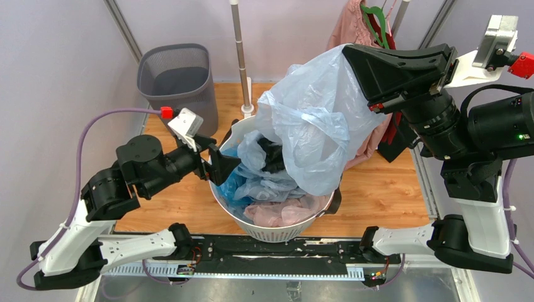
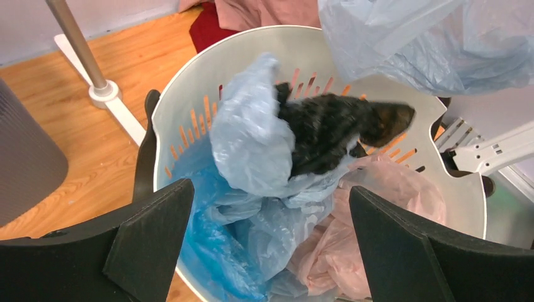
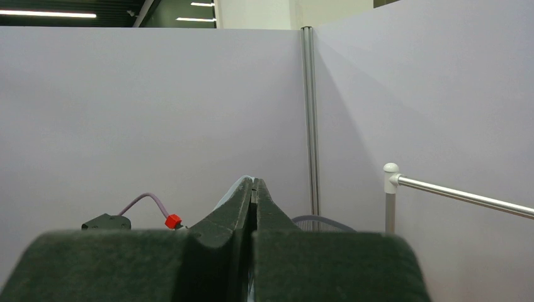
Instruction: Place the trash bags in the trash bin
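Trash bags, thin crinkly plastic, several.

- **Item one:** large pale blue see-through bag, centre of the overhead view. The right gripper pinches it at its top corner, jaws closed tight on the film. Its long axis is near vertical and its lower end hangs over the basket; contact there is uncertain.
- **Items two to four:** crumpled pale blue bag, deeper blue bag and pinkish crinkled film. All lie in the round white slotted plastic basket at lower centre, together with a blurred black item of uncertain nature.
- **Left gripper:** jaws wide apart and holding nothing, poised at the basket's left rim with the crumpled bags straight ahead between the fingers.
- **Dark grey mesh trash bin:** upper left of the overhead view, apart from the basket and up-left of the hanging bag. No bag is visible inside.

The left arm is nearer the bin. The likely next move is to carry the hanging bag toward the upper left.
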`<state>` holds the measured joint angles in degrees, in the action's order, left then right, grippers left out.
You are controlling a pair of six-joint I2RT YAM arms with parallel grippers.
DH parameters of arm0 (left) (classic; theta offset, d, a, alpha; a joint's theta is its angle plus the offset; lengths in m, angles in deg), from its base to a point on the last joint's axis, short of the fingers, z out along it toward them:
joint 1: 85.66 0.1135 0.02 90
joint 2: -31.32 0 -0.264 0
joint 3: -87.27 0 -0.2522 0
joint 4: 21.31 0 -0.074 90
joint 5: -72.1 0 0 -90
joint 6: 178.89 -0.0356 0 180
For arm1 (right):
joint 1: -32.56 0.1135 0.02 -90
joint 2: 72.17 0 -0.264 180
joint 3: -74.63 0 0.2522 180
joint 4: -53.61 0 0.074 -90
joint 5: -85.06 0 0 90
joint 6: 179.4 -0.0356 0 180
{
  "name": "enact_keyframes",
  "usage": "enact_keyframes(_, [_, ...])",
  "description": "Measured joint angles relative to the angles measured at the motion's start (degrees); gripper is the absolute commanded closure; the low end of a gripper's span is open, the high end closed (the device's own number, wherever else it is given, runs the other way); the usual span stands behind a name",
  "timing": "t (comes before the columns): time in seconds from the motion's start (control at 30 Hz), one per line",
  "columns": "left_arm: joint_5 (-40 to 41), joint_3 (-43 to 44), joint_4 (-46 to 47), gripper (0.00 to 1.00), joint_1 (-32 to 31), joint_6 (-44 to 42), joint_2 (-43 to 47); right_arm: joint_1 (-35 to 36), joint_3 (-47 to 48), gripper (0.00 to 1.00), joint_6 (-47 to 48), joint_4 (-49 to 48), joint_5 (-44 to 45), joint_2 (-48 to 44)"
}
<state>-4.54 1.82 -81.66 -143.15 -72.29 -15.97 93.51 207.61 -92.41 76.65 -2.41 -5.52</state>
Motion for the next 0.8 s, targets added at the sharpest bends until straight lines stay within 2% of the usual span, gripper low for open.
enact_keyframes(0.13, [-0.9, -0.4, 1.2, 0.0, 0.0, -1.0, 1.5, 0.0, -0.2, 1.0, -0.1, 0.0, -0.3, 0.0])
enact_keyframes(0.4, [-11.0, -2.7, 16.1, 0.0, 0.0, -5.6, 1.5, 0.0, -0.1, 1.0, -1.5, 0.0, -2.8, 1.6])
enact_keyframes(0.6, [-17.0, 3.8, 22.9, 0.0, 0.0, -8.8, -1.5, 0.0, 0.3, 1.0, -3.5, 0.2, -5.9, 4.4])
enact_keyframes(0.8, [-18.3, 7.0, 25.6, 0.0, 0.0, -12.0, -2.4, 0.0, 1.0, 1.0, -6.1, 1.7, -9.3, 7.9])
